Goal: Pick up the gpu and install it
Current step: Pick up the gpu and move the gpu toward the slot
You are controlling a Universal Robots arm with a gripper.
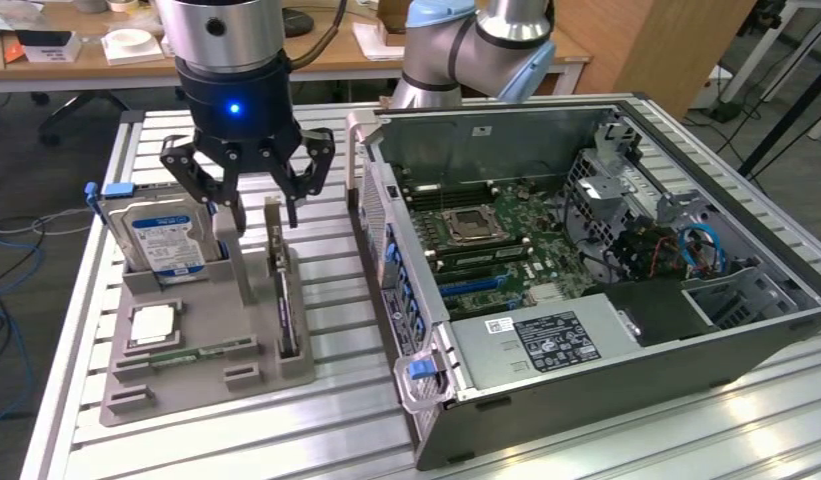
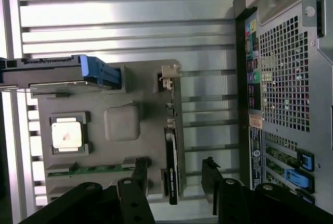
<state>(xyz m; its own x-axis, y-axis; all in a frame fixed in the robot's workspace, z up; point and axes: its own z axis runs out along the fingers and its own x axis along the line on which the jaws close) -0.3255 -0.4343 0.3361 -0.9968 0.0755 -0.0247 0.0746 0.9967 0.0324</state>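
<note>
On the exterior view's left, a silver hard drive with blue-white label (image 1: 163, 240) stands in a grey plastic holder tray (image 1: 263, 375) on the slatted aluminium counter (image 1: 317, 440). One slot over, the thin black gpu card (image 1: 283, 300) sits on edge. The gripper (image 1: 261, 212) is right above it, fingers (image 2: 210, 174) spread wide either side, holding nothing. The open grey PC case (image 1: 624, 400) is on the right.

Holder tray (image 1: 250, 330) on slatted table (image 1: 317, 430), exterior view's left. Open computer case (image 1: 650, 390) just beside it, on right.

In tray:
- hard drive (image 1: 163, 240) upright, far left corner
- gpu (image 1: 287, 310) on edge, slot along side nearest case
- processor (image 1: 153, 325) flat, left
- memory stick (image 1: 203, 352) nearer camera

Gripper (image 1: 261, 215) above gpu's middle, one finger either side.
</note>
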